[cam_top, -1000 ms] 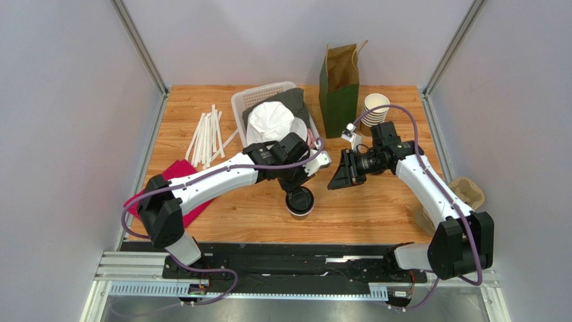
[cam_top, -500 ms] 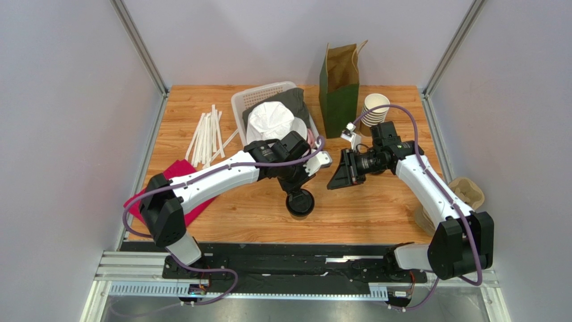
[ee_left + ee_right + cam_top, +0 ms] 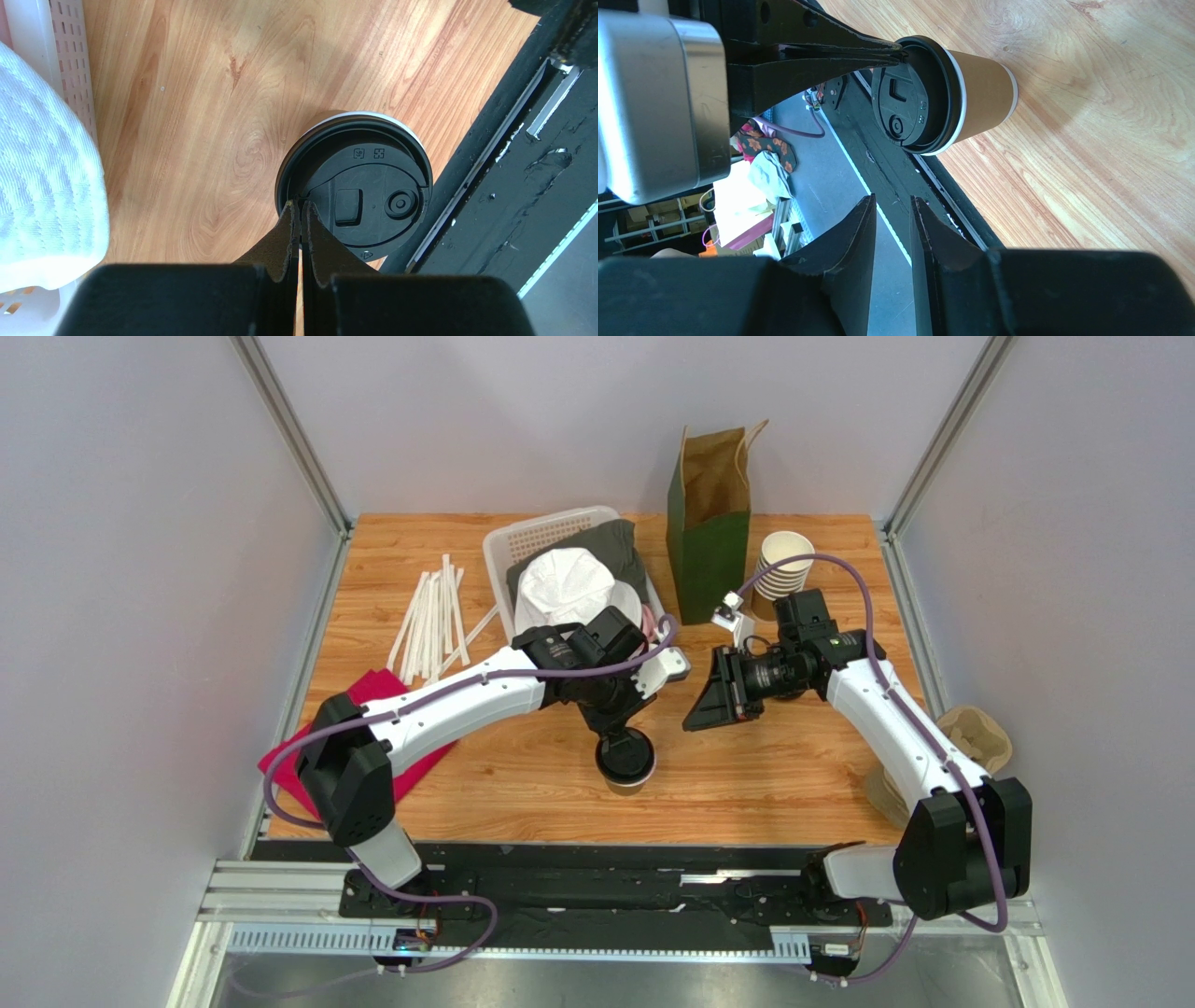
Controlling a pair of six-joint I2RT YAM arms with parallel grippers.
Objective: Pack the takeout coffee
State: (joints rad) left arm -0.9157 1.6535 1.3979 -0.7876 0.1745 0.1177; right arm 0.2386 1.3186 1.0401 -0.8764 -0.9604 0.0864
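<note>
So the coffee (image 3: 626,758) is parked upright on the surface (image 3: 786,763). It's close to the front edge, roughly midway between the two arm bases. The black lid (image 3: 365,203) is seated on it, and in the right wrist view a brown wall and a white rim are seen just under the lid.

The left gripper (image 3: 300,208) is hung right over the cup, with the arm stretched in from the left. Its jaws are squeezed together with only a hairline slit between them. The tips are laid against the lid's rim on the side facing the basket (image 3: 522,546). Whether the rim is actually pinched can't be told from these shots.

The right gripper (image 3: 892,207) is held off to the cup's right, apart from it and turned sideways toward it. Its jaws are kept narrow, with a small gap and nothing caught in it.

Other stuff:
- An open bag (image 3: 709,525) is stood up at the back.
- A cup stack (image 3: 783,560) is set just to the right of the bag.
- The basket to the bag's left is stuffed with a white cloth (image 3: 564,588).
- Straws (image 3: 438,616) are scattered further left.
- A red cloth (image 3: 376,697) is spread under the left arm.
</note>
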